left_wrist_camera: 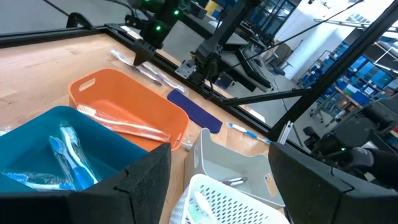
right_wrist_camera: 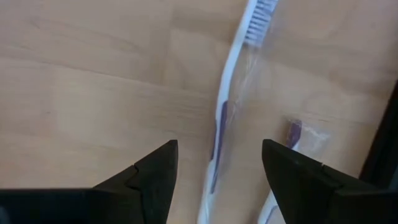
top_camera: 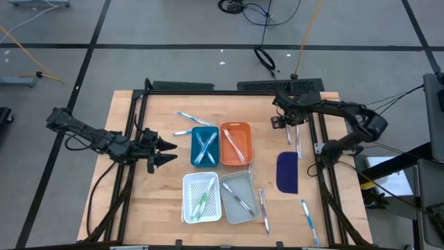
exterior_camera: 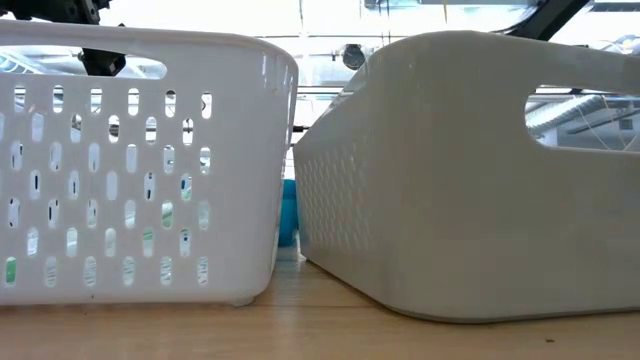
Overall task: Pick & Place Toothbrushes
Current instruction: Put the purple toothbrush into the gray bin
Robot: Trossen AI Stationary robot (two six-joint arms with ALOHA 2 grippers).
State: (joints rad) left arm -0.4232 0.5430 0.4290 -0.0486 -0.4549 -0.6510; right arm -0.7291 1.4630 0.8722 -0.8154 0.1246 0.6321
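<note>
My right gripper point(top_camera: 285, 125) points down, open, over the far right of the table. Below it a white toothbrush with purple marks point(right_wrist_camera: 222, 112) lies flat on the wood, showing between the two fingers, which stand apart from it. A second one point(right_wrist_camera: 292, 133) lies beside it. More toothbrushes lie loose on the table point(top_camera: 186, 117) point(top_camera: 263, 208) point(top_camera: 307, 219) and inside the trays. My left gripper point(top_camera: 165, 151) waits open and level, left of the blue tray point(top_camera: 205, 146).
Four small trays stand mid-table: blue, orange point(top_camera: 236, 129), white slotted basket point(top_camera: 201, 182) and grey point(top_camera: 244, 179). A dark blue pad point(top_camera: 287, 171) lies right of them. A black frame rail point(top_camera: 313, 139) runs beside my right gripper. Bare wood lies at the table's left.
</note>
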